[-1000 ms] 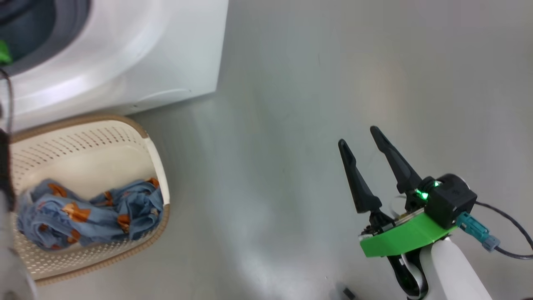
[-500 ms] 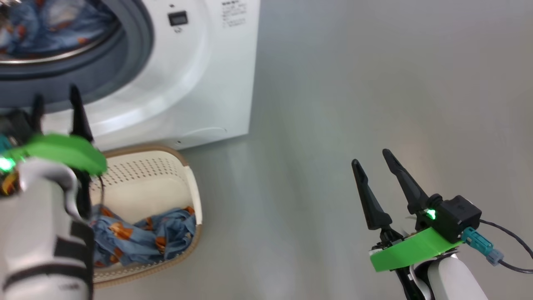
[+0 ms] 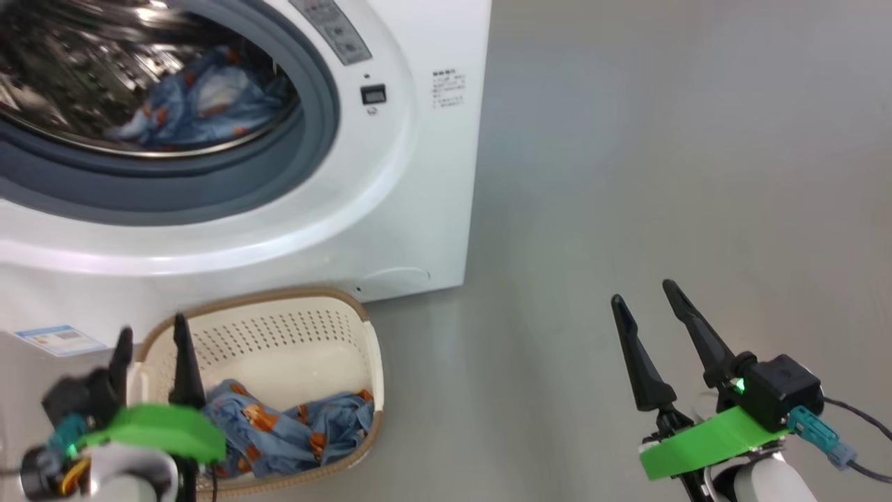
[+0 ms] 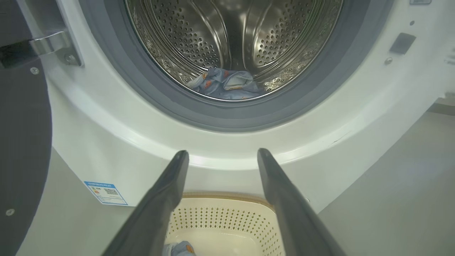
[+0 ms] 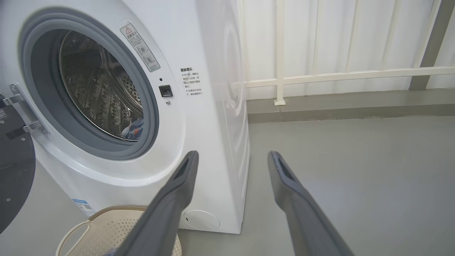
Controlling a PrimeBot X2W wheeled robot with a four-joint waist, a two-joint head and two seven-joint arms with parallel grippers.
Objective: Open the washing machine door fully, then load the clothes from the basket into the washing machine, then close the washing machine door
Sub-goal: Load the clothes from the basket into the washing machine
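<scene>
The white washing machine (image 3: 390, 202) stands open, its black door (image 4: 21, 142) swung out to the left on a metal hinge (image 4: 46, 39). One blue bear-print garment (image 3: 202, 97) lies in the steel drum (image 4: 231, 39). More of the clothes (image 3: 293, 432) lie in the cream basket (image 3: 279, 335) on the floor in front of the machine. My left gripper (image 3: 150, 335) hovers open and empty over the basket's left end. My right gripper (image 3: 644, 293) is open and empty over bare floor, well to the right of the basket.
Grey floor (image 3: 662, 153) spreads out to the right of the machine. A white railing (image 5: 320, 74) and pale wall run behind it. A blue label sticker (image 3: 56, 339) sits low on the machine's front.
The head camera has tilted up, bringing the drum and its garment into view. My left gripper has come back from the drum opening to above the basket, empty. The right gripper has risen a little.
</scene>
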